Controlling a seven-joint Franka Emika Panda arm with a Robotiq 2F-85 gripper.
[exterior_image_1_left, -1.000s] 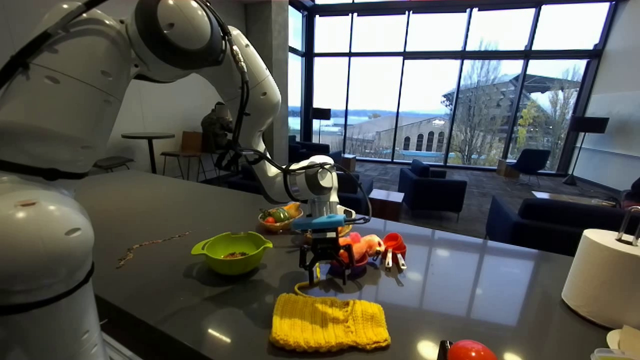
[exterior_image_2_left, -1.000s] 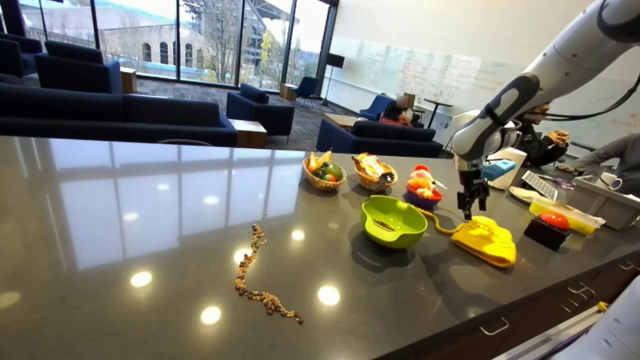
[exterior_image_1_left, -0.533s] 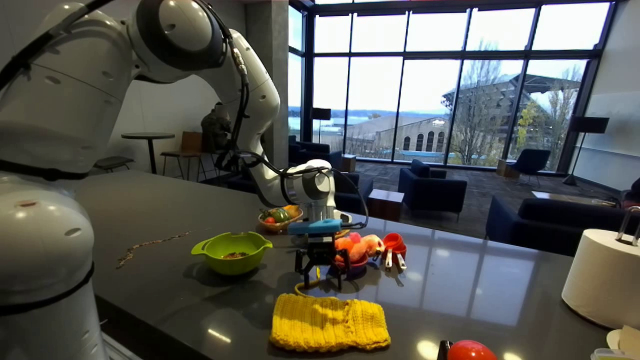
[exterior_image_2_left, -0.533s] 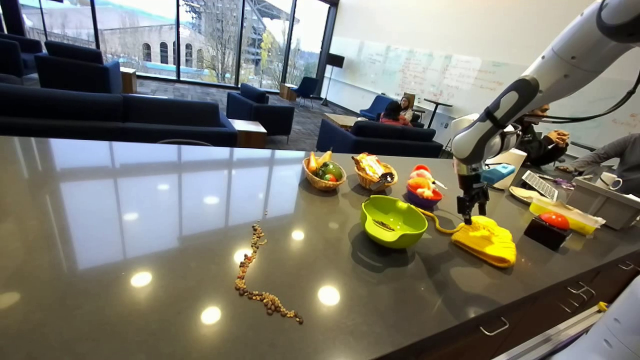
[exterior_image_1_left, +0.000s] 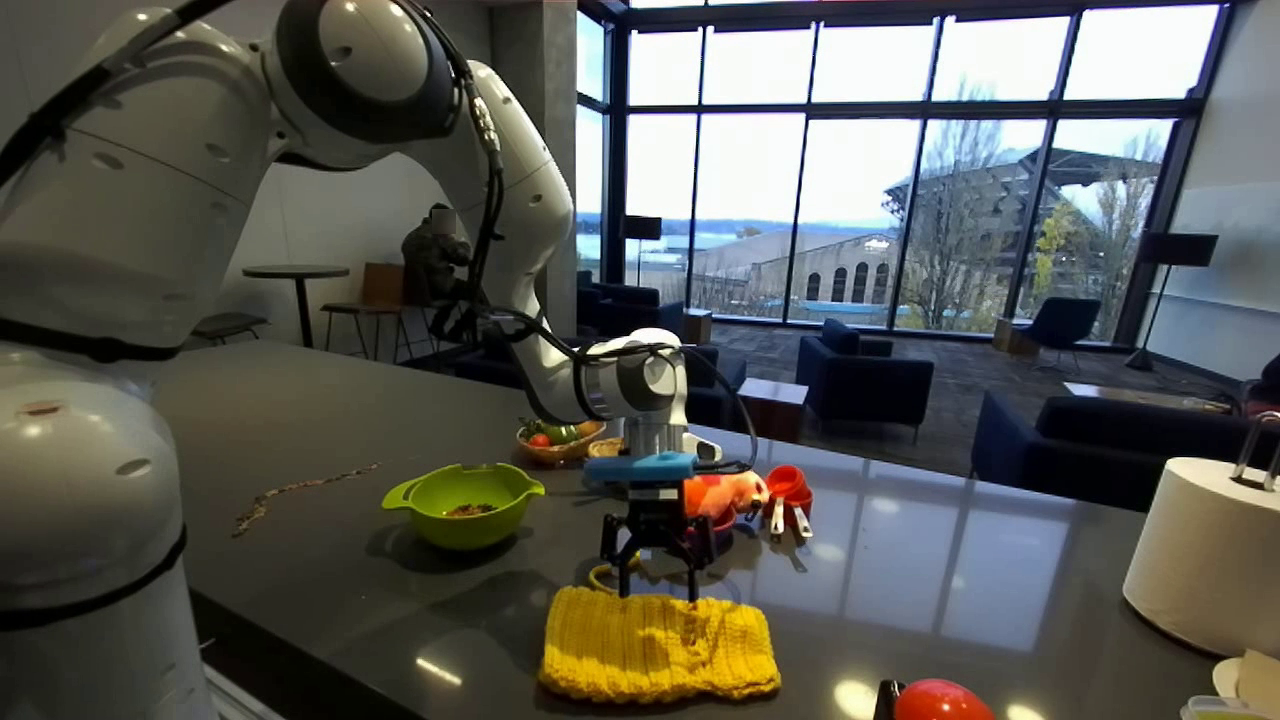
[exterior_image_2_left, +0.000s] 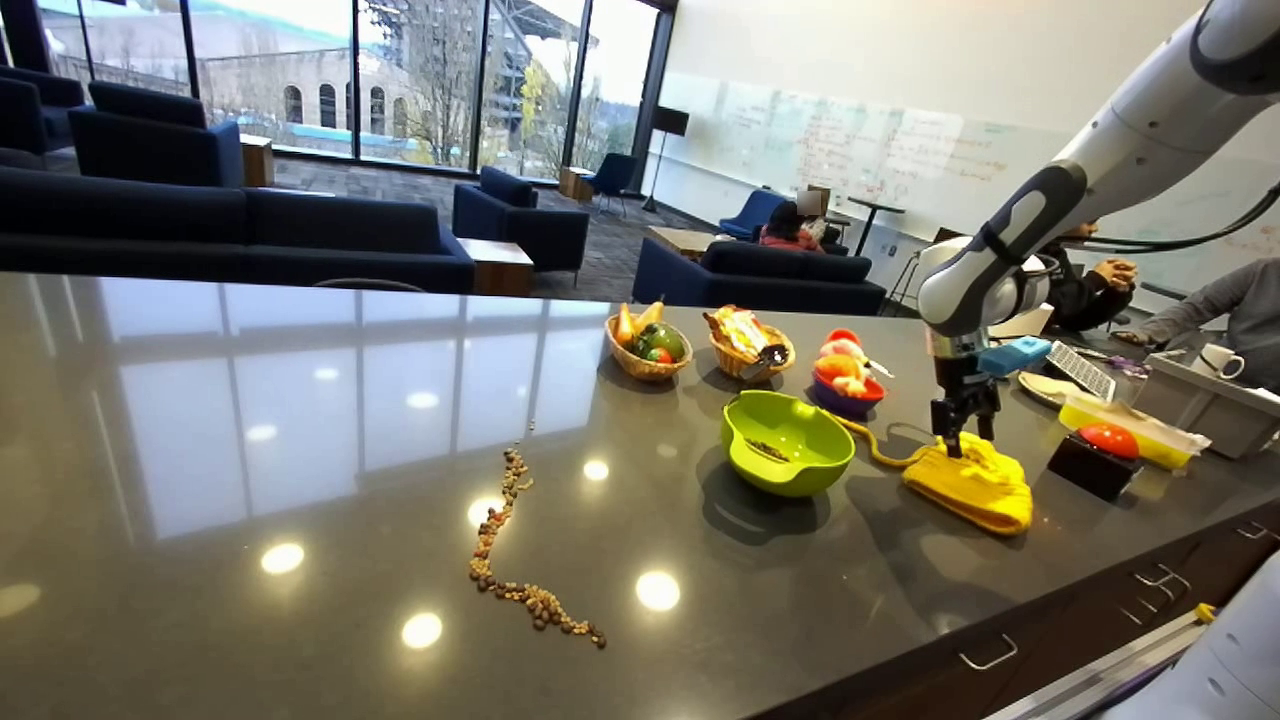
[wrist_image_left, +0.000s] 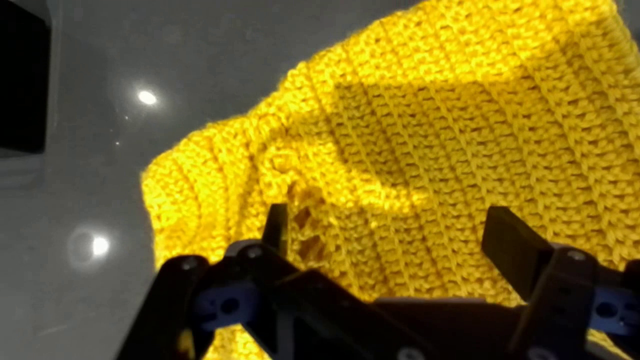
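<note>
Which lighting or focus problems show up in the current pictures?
In an exterior view, the upper window panes wash out to near-white; in both exterior views, reflections glare off the gray countertop; in the wrist view, a dark shadow cuts across the brightly lit yellow knit, whose weave reads sharp, while the open gripper is dark and slightly soft.

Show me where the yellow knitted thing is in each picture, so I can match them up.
In an exterior view: the yellow knitted thing lies near the bottom edge, about centre.
In an exterior view: the yellow knitted thing lies right of centre, just below mid-height.
Wrist view: the yellow knitted thing fills much of the middle and right.
Shared landmark: the open black gripper, close to it in all three.
</note>
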